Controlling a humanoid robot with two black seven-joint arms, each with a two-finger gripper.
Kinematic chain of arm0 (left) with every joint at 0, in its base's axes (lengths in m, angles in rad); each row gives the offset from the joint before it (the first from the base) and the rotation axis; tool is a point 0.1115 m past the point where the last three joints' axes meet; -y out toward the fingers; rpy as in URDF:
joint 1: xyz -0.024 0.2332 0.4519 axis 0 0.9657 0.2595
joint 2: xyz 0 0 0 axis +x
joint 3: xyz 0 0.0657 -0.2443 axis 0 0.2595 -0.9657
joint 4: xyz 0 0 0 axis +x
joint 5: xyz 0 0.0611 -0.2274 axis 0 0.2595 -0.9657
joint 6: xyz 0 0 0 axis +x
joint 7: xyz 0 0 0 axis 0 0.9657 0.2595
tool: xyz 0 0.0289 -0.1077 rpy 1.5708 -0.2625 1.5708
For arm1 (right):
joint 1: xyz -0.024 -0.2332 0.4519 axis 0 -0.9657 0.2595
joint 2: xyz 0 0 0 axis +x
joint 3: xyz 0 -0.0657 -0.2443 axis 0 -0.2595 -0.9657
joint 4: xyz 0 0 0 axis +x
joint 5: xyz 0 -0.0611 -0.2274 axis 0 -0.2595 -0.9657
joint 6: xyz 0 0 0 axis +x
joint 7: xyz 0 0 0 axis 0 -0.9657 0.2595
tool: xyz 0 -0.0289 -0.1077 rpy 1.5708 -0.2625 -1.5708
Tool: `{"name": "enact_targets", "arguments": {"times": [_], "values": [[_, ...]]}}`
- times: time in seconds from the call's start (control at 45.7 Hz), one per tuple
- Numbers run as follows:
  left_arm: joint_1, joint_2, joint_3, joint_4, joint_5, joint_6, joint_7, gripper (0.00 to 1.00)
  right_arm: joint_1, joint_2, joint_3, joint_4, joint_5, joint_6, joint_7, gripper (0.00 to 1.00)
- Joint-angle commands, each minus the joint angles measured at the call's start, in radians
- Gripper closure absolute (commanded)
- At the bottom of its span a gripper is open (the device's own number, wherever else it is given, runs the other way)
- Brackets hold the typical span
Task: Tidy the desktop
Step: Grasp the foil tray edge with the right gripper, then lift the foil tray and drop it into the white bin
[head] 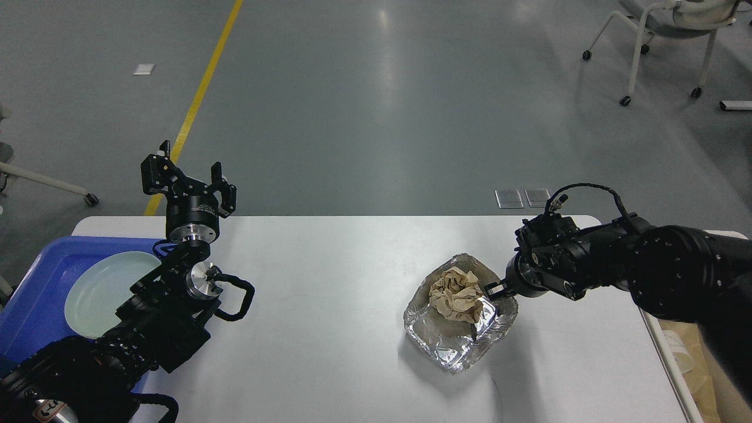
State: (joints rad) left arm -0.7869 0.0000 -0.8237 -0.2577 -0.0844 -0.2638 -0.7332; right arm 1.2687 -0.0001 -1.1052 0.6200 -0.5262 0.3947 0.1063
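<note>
White desktop [329, 305] bears a foil tray [452, 346] holding crumpled paper [457, 294]; my right pincer [492, 289] pinches its rim, fingertips partly hidden; left pincer [189, 176] gapes.

Glossy grey floor [376, 106], yellow line [202, 88], wheeled chair [670, 35].

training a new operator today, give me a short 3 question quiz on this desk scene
1. True or false: the left pincer is raised above the desktop and holds nothing.
2. What lies inside the foil container?
A. a fork
B. crumpled brown paper
C. a cup
3. Fill in: the pale plate sits in the blue ____.

Key:
1. True; its fingers are spread and empty.
2. B; the crumpled brown paper lies in it, and the right pincer is at the container's right rim.
3. tray.
</note>
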Motion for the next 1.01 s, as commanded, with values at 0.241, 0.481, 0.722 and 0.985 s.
{"name": "enact_targets", "arguments": {"times": [0.241, 0.481, 0.722, 0.985], "values": [[0.000, 0.000, 0.000, 0.000, 0.000, 0.000, 0.000, 0.00, 0.095, -0.052, 0.008, 0.055, 0.011, 0.085, 0.091, 1.00], [0.000, 0.000, 0.000, 0.000, 0.000, 0.000, 0.000, 0.00, 0.253, -0.192, 0.111, 0.162, 0.014, 0.318, 0.174, 1.00], [0.000, 0.000, 0.000, 0.000, 0.000, 0.000, 0.000, 0.00, 0.452, -0.340, 0.122, 0.351, 0.021, 0.424, 0.211, 1.00], [0.000, 0.000, 0.000, 0.000, 0.000, 0.000, 0.000, 0.00, 0.773, -0.459, 0.122, 0.510, 0.123, 0.565, 0.220, 1.00]]}}
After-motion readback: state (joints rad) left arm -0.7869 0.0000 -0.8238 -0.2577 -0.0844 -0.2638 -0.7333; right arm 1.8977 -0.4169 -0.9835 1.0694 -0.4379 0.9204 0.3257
